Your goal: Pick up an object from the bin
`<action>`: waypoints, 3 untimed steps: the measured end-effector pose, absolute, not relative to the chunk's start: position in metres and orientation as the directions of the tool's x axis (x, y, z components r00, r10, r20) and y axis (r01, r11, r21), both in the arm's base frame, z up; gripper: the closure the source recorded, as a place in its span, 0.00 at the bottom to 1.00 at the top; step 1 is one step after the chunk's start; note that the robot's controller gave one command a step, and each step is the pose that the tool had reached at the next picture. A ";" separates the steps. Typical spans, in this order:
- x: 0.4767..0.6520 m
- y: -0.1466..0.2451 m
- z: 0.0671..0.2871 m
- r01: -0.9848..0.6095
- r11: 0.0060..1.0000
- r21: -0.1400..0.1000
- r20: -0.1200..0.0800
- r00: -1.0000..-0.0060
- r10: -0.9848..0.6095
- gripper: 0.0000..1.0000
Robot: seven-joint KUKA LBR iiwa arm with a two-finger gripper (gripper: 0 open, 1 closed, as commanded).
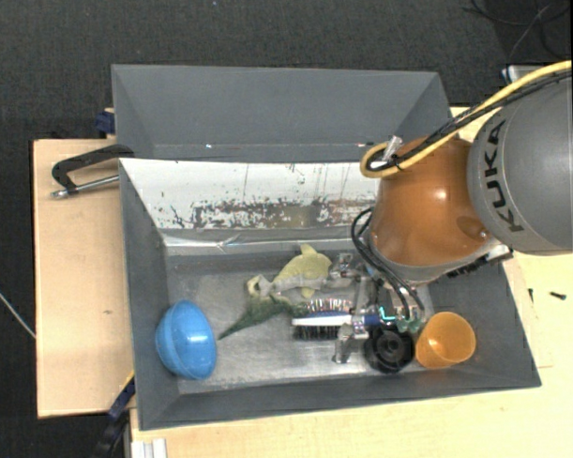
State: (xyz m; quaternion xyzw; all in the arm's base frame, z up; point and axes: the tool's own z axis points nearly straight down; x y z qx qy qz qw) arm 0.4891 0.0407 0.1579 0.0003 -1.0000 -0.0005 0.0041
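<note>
Black bristly brush point(318, 326) lies left of the orange cup point(446, 340) (a black round thing point(389, 349) sits between them). The gripper point(354, 326) is at its cup-side end; open or closed, I cannot tell. Best come straight down, missing the green toy animal point(270, 307) further left.

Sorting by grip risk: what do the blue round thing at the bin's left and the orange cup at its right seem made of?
The blue round thing: likely hard plastic, smooth and glossy, judging by its soft highlight. The orange cup: probably plastic too, evenly coloured, matt, thin-rimmed.
</note>
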 end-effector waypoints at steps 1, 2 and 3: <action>0.519 0.009 0.075 0.233 0.972 0.002 0.004 -0.972 0.233 0.00; 0.523 0.010 0.078 0.233 0.972 0.006 -0.009 -0.972 0.233 1.00; 0.523 0.031 0.206 0.221 0.975 0.005 -0.012 -0.975 0.221 1.00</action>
